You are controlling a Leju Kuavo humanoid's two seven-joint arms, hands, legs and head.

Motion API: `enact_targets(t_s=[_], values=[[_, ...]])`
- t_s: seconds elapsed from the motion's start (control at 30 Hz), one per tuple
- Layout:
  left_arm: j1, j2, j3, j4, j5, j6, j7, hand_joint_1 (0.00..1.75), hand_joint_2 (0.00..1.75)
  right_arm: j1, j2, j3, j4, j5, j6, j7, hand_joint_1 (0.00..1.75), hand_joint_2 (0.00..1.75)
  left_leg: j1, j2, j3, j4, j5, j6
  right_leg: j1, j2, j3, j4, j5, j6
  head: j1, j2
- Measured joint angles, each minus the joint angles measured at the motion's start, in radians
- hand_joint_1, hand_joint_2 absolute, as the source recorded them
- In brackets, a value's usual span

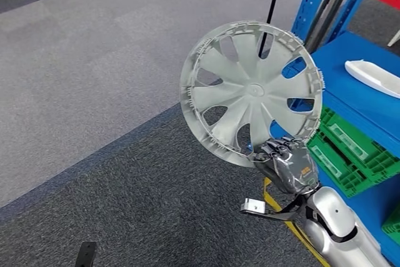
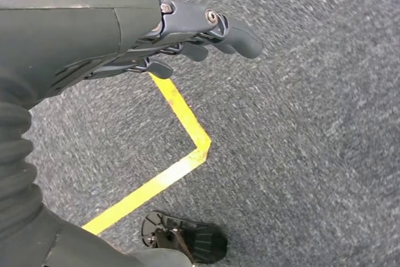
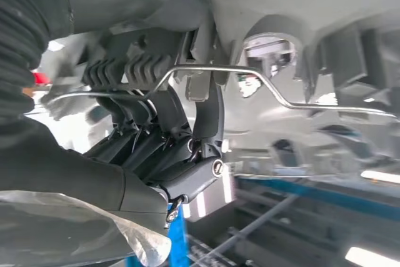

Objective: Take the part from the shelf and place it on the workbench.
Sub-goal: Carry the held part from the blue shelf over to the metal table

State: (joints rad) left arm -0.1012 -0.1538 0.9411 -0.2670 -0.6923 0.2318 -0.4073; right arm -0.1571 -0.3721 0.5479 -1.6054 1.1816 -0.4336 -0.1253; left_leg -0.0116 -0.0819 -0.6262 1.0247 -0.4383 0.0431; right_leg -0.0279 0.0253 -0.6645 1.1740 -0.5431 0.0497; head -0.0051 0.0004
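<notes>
1. Grey carpet floor (image 1: 94, 92), blue shelf (image 1: 358, 73) alongside.
2. Wheel cover (image 1: 250, 92) held aloft by its lower rim in the clenched right hand (image 1: 285, 164).
3. Left hand (image 2: 189, 35) hangs released, fingers (image 2: 235, 32) straight.
4. Judged light, stiff, thin plastic; the rim is best gripped, brittle clips avoided.

The part (image 1: 251, 92) is a round silver-grey wheel cover with fan-like spokes and a clip-studded rim. It stands nearly upright in the air, gripped at its six o'clock edge, over grey carpet.
</notes>
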Motion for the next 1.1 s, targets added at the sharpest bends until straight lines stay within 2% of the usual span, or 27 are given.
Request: enact_targets(t_s=[0.03, 0.07, 0.1, 0.17, 0.2, 0.23, 0.3, 0.37, 0.4, 0.43, 0.47, 0.53, 0.6, 0.63, 0.67, 0.7, 0.73, 0.77, 0.83, 0.87, 0.9, 0.93, 0.97, 1.0, 1.03, 1.07, 1.1], values=[[-0.003, -0.001, -0.003, 0.000, -0.003, 0.001, 0.001, 0.00, 1.75, 0.007, -0.005, -0.001, -0.006, 0.000, 0.000, 0.001, 1.75, 1.75, 0.000, -0.015, -0.003, 0.007, -0.004, -0.004, -0.004, 0.020, 0.026, -0.063, 0.028, -0.001, 0.000, 0.000], [-0.007, -0.001, -0.006, 0.000, -0.008, 0.003, 0.003, 0.00, 1.75, 0.014, -0.010, -0.003, -0.012, 0.000, 0.001, 0.002, 1.75, 1.75, 0.000, -0.028, -0.007, 0.013, -0.005, -0.009, -0.006, 0.037, 0.045, -0.104, 0.041, -0.003, 0.000, 0.000], [-0.010, -0.001, -0.010, 0.000, -0.012, 0.005, 0.006, 0.00, 1.75, 0.020, -0.013, -0.006, -0.018, 0.001, 0.001, 0.003, 1.75, 1.75, 0.001, -0.040, -0.013, 0.017, -0.006, -0.014, -0.007, 0.047, 0.055, -0.122, 0.041, -0.007, 0.000, 0.000], [-0.011, -0.001, -0.015, 0.000, -0.018, 0.008, 0.013, 0.00, 1.75, 0.028, -0.017, -0.014, -0.029, 0.003, 0.001, 0.006, 1.75, 1.75, 0.003, -0.057, -0.019, 0.018, -0.004, -0.024, -0.005, 0.033, 0.063, -0.127, 0.038, -0.018, 0.000, 0.000], [-0.010, -0.001, -0.017, 0.000, -0.020, 0.010, 0.015, 0.00, 1.75, 0.033, -0.018, -0.016, -0.035, 0.004, 0.001, 0.008, 1.75, 1.75, 0.002, -0.043, -0.022, 0.024, -0.008, -0.029, -0.005, 0.023, 0.067, -0.130, 0.039, -0.023, -0.001, 0.000], [-0.010, -0.001, -0.018, 0.000, -0.022, 0.011, 0.016, 0.00, 1.75, 0.038, -0.020, -0.020, -0.041, 0.005, 0.001, 0.011, 1.75, 1.75, 0.001, -0.018, -0.028, 0.041, -0.020, -0.034, -0.005, 0.013, 0.072, -0.133, 0.039, -0.028, -0.004, 0.000], [-0.015, -0.004, -0.022, 0.000, -0.024, 0.012, 0.016, 0.00, 1.75, 0.051, -0.026, -0.028, -0.053, 0.007, 0.001, 0.014, 1.75, 1.75, 0.002, 0.047, -0.068, 0.133, -0.069, -0.045, -0.003, -0.014, 0.083, -0.137, 0.036, -0.038, -0.009, 0.000], [-0.018, -0.006, -0.026, 0.001, -0.025, 0.012, 0.016, 0.00, 1.75, 0.061, -0.031, -0.034, -0.062, 0.008, 0.000, 0.015, 1.75, 1.75, 0.011, 0.070, -0.125, 0.255, -0.118, -0.052, 0.000, -0.042, 0.090, -0.137, 0.030, -0.043, -0.010, 0.000], [-0.018, -0.007, -0.027, 0.001, -0.025, 0.012, 0.016, 0.00, 1.75, 0.064, -0.032, -0.036, -0.064, 0.008, 0.000, 0.015, 1.75, 1.75, 0.014, 0.073, -0.140, 0.285, -0.121, -0.054, 0.001, -0.054, 0.094, -0.137, 0.026, -0.043, -0.011, 0.000], [-0.017, -0.007, -0.027, 0.001, -0.025, 0.012, 0.016, 0.00, 1.75, 0.068, -0.033, -0.038, -0.067, 0.009, 0.000, 0.016, 1.75, 1.75, 0.017, 0.075, -0.138, 0.281, -0.107, -0.055, 0.001, -0.066, 0.098, -0.137, 0.023, -0.042, -0.011, 0.000], [-0.017, -0.007, -0.027, 0.001, -0.025, 0.012, 0.017, 0.00, 1.75, 0.072, -0.033, -0.041, -0.071, 0.009, 0.000, 0.017, 1.75, 1.75, 0.018, 0.080, -0.118, 0.239, -0.076, -0.054, 0.001, -0.078, 0.104, -0.137, 0.019, -0.040, -0.011, 0.000], [-0.018, -0.007, -0.028, 0.001, -0.025, 0.011, 0.017, 0.00, 1.75, 0.077, -0.035, -0.045, -0.077, 0.010, 0.000, 0.018, 1.75, 1.75, 0.011, 0.121, -0.057, 0.113, -0.016, -0.048, 0.002, -0.098, 0.114, -0.138, 0.009, -0.032, -0.011, 0.000], [-0.022, -0.007, -0.029, 0.001, -0.025, 0.011, 0.018, 0.00, 1.75, 0.083, -0.037, -0.048, -0.080, 0.010, -0.002, 0.020, 1.75, 1.75, -0.003, 0.159, -0.024, 0.038, -0.002, -0.037, 0.007, -0.117, 0.120, -0.139, 0.001, -0.021, -0.011, 0.000], [-0.023, -0.007, -0.029, 0.001, -0.025, 0.010, 0.018, 0.00, 1.75, 0.085, -0.037, -0.049, -0.081, 0.010, -0.002, 0.020, 1.75, 1.75, -0.009, 0.160, -0.022, 0.031, -0.008, -0.032, 0.008, -0.128, 0.122, -0.141, -0.001, -0.015, -0.011, 0.000], [-0.024, -0.007, -0.030, 0.001, -0.025, 0.010, 0.018, 0.00, 1.75, 0.088, -0.038, -0.049, -0.081, 0.010, -0.003, 0.020, 1.75, 1.75, -0.010, 0.148, -0.021, 0.023, -0.009, -0.026, 0.007, -0.140, 0.126, -0.144, -0.003, -0.009, -0.011, 0.000], [-0.023, -0.007, -0.030, 0.001, -0.025, 0.010, 0.018, 0.00, 1.75, 0.089, -0.039, -0.049, -0.083, 0.010, -0.003, 0.020, 1.75, 1.75, -0.010, 0.135, -0.018, 0.018, -0.008, -0.020, 0.004, -0.140, 0.129, -0.145, -0.009, -0.004, -0.010, 0.000], [-0.023, -0.007, -0.031, 0.001, -0.025, 0.010, 0.018, 0.00, 1.75, 0.090, -0.040, -0.049, -0.085, 0.010, -0.003, 0.020, 1.75, 1.75, -0.008, 0.123, -0.014, 0.013, -0.007, -0.013, 0.002, -0.125, 0.126, -0.133, -0.020, -0.001, -0.010, 0.000], [-0.024, -0.007, -0.031, 0.001, -0.025, 0.011, 0.018, 0.00, 1.75, 0.090, -0.041, -0.050, -0.086, 0.010, -0.003, 0.020, 1.75, 1.75, -0.005, 0.110, -0.009, 0.009, -0.006, -0.006, 0.000, -0.099, 0.112, -0.102, -0.039, 0.000, -0.008, 0.000], [-0.029, -0.007, -0.032, 0.001, -0.025, 0.011, 0.018, 0.00, 1.75, 0.094, -0.045, -0.050, -0.088, 0.010, -0.003, 0.021, 1.75, 1.75, -0.003, 0.085, -0.005, 0.006, -0.006, 0.004, 0.000, -0.044, 0.046, 0.018, -0.091, -0.001, -0.002, 0.000], [-0.030, -0.007, -0.032, 0.001, -0.025, 0.011, 0.018, 0.00, 1.75, 0.097, -0.048, -0.050, -0.088, 0.010, -0.003, 0.021, 1.75, 1.75, -0.003, 0.071, -0.005, 0.007, -0.007, 0.006, 0.001, -0.033, 0.007, 0.082, -0.110, -0.002, 0.000, 0.000], [-0.030, -0.008, -0.033, 0.001, -0.025, 0.011, 0.018, 0.00, 1.75, 0.100, -0.049, -0.050, -0.088, 0.011, -0.003, 0.021, 1.75, 1.75, -0.004, 0.056, -0.003, 0.007, -0.008, 0.007, 0.001, -0.028, -0.024, 0.124, -0.114, -0.001, 0.000, 0.000], [-0.029, -0.008, -0.033, 0.001, -0.025, 0.011, 0.018, 0.00, 1.75, 0.102, -0.049, -0.050, -0.088, 0.011, -0.003, 0.020, 1.75, 1.75, -0.004, 0.041, -0.002, 0.008, -0.009, 0.007, 0.002, -0.025, -0.038, 0.131, -0.098, -0.001, 0.000, 0.000], [-0.028, -0.009, -0.033, 0.001, -0.025, 0.010, 0.018, 0.00, 1.75, 0.103, -0.050, -0.049, -0.088, 0.012, -0.003, 0.019, 1.75, 1.75, -0.003, 0.025, 0.000, 0.009, -0.010, 0.006, 0.001, -0.023, -0.032, 0.099, -0.064, -0.001, 0.000, 0.000], [-0.028, -0.010, -0.033, 0.001, -0.025, 0.010, 0.018, 0.00, 1.75, 0.103, -0.050, -0.049, -0.088, 0.013, -0.003, 0.018, 1.75, 1.75, -0.001, 0.010, 0.002, 0.012, -0.012, 0.004, -0.001, -0.014, -0.012, 0.038, -0.019, 0.000, 0.000, 0.000], [-0.028, -0.011, -0.033, 0.001, -0.025, 0.010, 0.018, 0.00, 1.75, 0.103, -0.051, -0.048, -0.088, 0.014, -0.003, 0.017, 1.75, 1.75, 0.000, -0.005, 0.002, 0.016, -0.015, 0.001, -0.005, 0.009, 0.013, -0.022, 0.014, 0.000, 0.001, 0.000], [-0.030, -0.011, -0.034, 0.001, -0.025, 0.009, 0.019, 0.00, 1.75, 0.104, -0.052, -0.048, -0.089, 0.015, -0.003, 0.017, 1.75, 1.75, 0.000, -0.019, -0.001, 0.024, -0.018, -0.003, -0.009, 0.034, 0.037, -0.074, 0.032, 0.000, 0.000, 0.000], [-0.031, -0.011, -0.034, 0.001, -0.025, 0.009, 0.019, 0.00, 1.75, 0.105, -0.052, -0.049, -0.090, 0.016, -0.003, 0.018, 1.75, 1.75, 0.002, -0.032, -0.007, 0.029, -0.019, -0.009, -0.011, 0.054, 0.052, -0.105, 0.038, 0.000, 0.001, 0.000]])
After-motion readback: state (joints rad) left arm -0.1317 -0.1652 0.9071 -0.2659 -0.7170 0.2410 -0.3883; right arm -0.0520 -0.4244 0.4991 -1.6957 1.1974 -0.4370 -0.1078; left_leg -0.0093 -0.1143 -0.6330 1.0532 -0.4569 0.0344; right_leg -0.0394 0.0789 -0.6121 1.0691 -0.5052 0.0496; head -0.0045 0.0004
